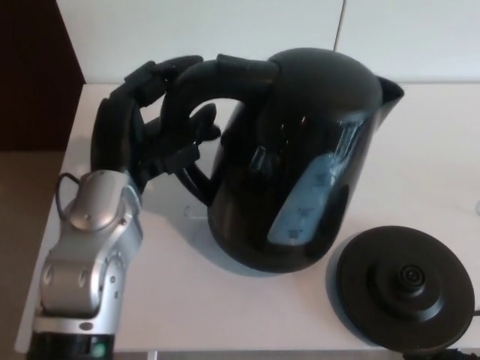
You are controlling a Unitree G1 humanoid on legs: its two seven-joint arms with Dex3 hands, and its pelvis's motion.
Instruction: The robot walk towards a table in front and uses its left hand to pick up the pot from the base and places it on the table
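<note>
A glossy black kettle-shaped pot (300, 157) stands on or just above the white table (420, 150), tilted slightly, to the left of its round black base (405, 285). The pot is off the base. My left hand (150, 120) is wrapped around the pot's curved handle (217, 75), fingers over the top and thumb through the loop. My silver left forearm (90, 255) comes in from the lower left. The spout points to the upper right. My right hand just shows at the bottom right edge.
The table's left edge runs near my forearm, with a brown floor (22, 225) beyond it. A white wall (225, 30) stands behind the table. A thin cord leaves the base at the lower right.
</note>
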